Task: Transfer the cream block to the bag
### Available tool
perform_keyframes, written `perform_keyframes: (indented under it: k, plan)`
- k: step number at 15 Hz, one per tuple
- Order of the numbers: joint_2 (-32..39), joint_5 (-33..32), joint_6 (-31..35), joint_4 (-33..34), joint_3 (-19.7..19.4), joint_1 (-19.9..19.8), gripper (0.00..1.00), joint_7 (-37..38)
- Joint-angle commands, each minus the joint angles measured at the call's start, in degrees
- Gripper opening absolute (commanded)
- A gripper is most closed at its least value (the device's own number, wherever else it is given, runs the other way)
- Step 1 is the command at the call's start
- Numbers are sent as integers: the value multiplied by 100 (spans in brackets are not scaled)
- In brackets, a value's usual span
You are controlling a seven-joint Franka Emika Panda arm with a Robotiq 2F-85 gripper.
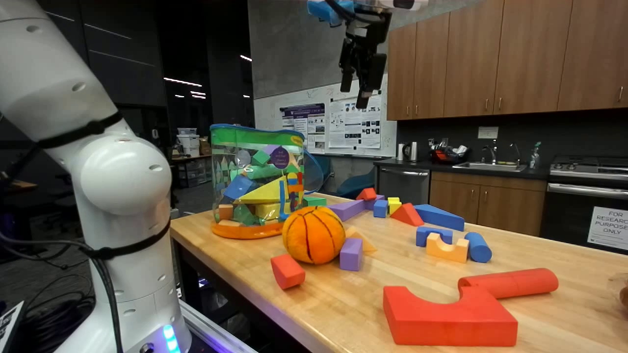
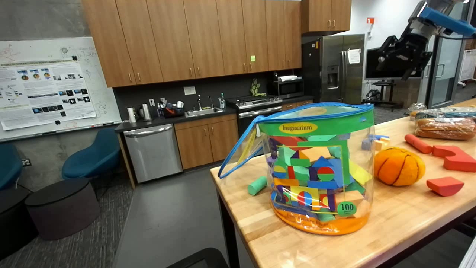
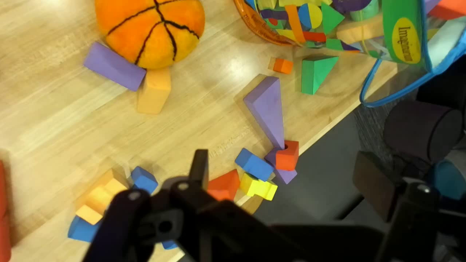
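The jaws hang wide and empty, well above the wooden counter (image 1: 343,304). The cream notched-arch block (image 3: 99,196) lies on it, left of them in the wrist view, long axis seemingly oblique to their closing line.

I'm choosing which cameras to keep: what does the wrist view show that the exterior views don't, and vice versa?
Only the wrist view: a small orange cube on the table, near the green wedge.

Only the exterior views: both show the whiteboard, cabinets and sink.

Shared: the cream block, bag, ball and open end effector.
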Motion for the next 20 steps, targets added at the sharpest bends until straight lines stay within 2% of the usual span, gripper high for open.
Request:
perform_keyframes:
  k: [1,4,7,11,15,16,18,19,20]
  plan:
    - [397,416,341,-254,-52,-349,100,124]
    - [633,232,877,-673,96,-617,100,363]
    - [780,-81,1696,-1075,344,-805,100,840]
    - [834,-911,2647,-1391,741,-1021,100,1725]
    - [799,-1764,2985,-1629,1098,-1143,100,2528]
    - [801,-1832,2977,-1662,1151,-1123,100,2668]
    - [546,-1594,2925,-1847,1172,-922,100,2421]
    - [856,-1625,2859,-1606,1105,-997,100,2438]
    - [823,-1621,2860,-1644,1148,-964,100,2437]
